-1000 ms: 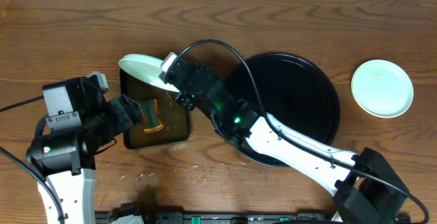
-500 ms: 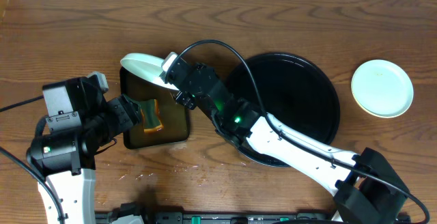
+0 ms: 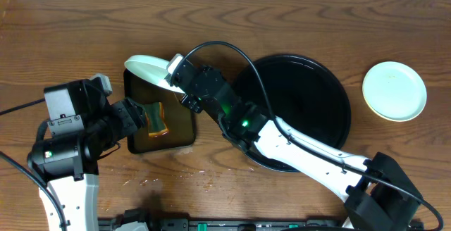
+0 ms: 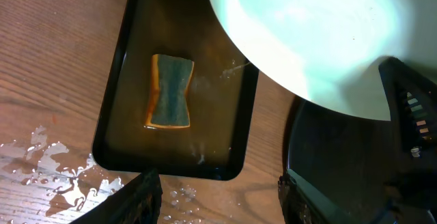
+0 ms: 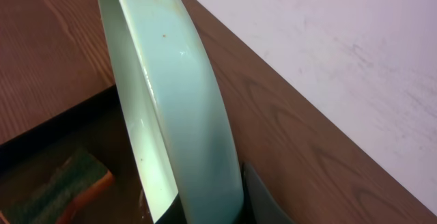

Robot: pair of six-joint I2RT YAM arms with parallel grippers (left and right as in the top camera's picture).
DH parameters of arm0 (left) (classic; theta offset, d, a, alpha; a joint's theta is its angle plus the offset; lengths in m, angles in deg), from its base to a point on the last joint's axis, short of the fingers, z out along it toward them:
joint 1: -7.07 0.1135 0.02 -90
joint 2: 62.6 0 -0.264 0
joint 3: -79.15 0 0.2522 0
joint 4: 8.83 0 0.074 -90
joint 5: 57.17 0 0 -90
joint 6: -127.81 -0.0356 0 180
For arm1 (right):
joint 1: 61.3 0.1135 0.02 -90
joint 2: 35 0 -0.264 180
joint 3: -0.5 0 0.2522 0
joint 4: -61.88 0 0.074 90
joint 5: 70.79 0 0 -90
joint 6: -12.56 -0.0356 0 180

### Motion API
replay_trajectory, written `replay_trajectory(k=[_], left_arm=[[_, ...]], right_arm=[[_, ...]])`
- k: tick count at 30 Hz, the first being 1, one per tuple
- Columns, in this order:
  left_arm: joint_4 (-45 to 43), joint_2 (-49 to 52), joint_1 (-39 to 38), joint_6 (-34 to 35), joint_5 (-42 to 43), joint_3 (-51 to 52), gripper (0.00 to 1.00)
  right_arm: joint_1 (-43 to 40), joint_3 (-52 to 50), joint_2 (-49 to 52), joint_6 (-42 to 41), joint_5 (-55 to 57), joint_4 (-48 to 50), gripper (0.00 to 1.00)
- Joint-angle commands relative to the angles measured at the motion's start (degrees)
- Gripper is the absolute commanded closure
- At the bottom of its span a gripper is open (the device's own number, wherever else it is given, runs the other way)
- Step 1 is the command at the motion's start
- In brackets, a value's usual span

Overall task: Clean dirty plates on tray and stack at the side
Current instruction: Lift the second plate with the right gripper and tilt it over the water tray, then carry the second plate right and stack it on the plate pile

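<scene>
Wood-grain tabletop (image 3: pixel 282 20) — right gripper (image 3: pixel 174 76) clamped on a tilted plate (image 3: pixel 148 70), left gripper (image 4: pixel 222 200) spread apart.

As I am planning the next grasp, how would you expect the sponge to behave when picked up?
The sponge looks pinched at its waist, so probably soft and squashy. It lies in liquid in the small tray, so likely soaked and dripping.

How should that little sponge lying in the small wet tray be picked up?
From straight above, squeezing the sponge across its narrow middle, on the two long sides. It lies flat in the small tray, so a sideways approach would likely hit the rim.
</scene>
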Motion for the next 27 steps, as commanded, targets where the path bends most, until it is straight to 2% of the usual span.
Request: replay_trajectory(k=[1, 13, 15, 20, 21, 27], left_arm=[[0.1, -0.4, 0.2, -0.5, -0.8, 0.1, 0.43], [0.1, -0.3, 0.2, -0.6, -0.8, 0.1, 0.43], [0.0, -0.4, 0.2, -0.5, -0.8, 0.1, 0.43], [-0.3, -0.3, 0.2, -0.5, -0.7, 0.1, 0.43], [-0.7, -0.4, 0.2, -0.5, -0.6, 0.1, 0.43], [-1.9, -0.4, 0.2, -0.9, 2.0, 0.1, 0.43]], right_arm=[[0.6, 0.9, -1.8, 0.0, 0.8, 0.2, 0.99], [0.5, 0.9, -1.8, -1.7, 0.8, -0.6, 0.99], [0.5, 0.9, -1.7, -6.4, 0.8, -3.1, 0.99], [-1.3, 0.9, -1.7, -26.3, 2.7, -13.7, 0.99], [-2.5, 0.9, -2.3, -32.8, 2.1, -16.3, 0.99], [-11.6, 0.9, -5.8, -47.5, -13.1, -23.5, 0.99]])
